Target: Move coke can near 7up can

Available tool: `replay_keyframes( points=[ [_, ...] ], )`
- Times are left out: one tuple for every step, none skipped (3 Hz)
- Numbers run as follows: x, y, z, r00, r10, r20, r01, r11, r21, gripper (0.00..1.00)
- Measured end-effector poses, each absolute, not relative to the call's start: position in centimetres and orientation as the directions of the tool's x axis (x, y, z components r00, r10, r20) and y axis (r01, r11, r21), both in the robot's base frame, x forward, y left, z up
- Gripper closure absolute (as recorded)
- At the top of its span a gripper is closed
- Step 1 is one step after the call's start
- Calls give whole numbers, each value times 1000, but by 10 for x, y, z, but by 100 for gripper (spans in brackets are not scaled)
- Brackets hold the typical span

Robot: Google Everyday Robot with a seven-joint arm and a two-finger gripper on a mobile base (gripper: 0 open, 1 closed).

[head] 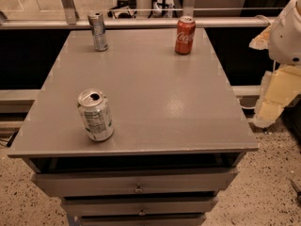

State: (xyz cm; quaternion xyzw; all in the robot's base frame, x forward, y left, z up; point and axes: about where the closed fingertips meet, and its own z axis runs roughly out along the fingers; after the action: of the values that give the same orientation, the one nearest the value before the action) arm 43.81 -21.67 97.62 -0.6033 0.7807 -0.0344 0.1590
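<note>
Grey flat tabletop [155, 102], matte with a faint sheen, square edges, drawers [136, 182] with small metal pulls below. Front left: 7up can [95, 115], silver-white cylinder with small printed label text, standing upright, long axis vertical, silver top facing up with the mouth hole open. Back left, near the far edge: slimmer silver-grey can [98, 31], also upright. Back, right of centre: coke can [185, 35], glossy red cylinder, white script running across the side, silver top up, long axis vertical, well apart from both silver cans. Far right, off the tabletop's right edge and beside it: the gripper [274, 100], cream blocky plastic under a rounded white housing, touching nothing. It is spread open.
</note>
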Motion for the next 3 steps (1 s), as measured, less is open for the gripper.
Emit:
replay_keyframes(
  points=[
    [438,-217,976,-221,-953,-207,-931,270,-246,0],
    [452,-224,974,-221,-943,-247,-920,286,-268,0],
    [493,-233,972,-199,-922,-331,-900,306,-311,0]
  ],
)
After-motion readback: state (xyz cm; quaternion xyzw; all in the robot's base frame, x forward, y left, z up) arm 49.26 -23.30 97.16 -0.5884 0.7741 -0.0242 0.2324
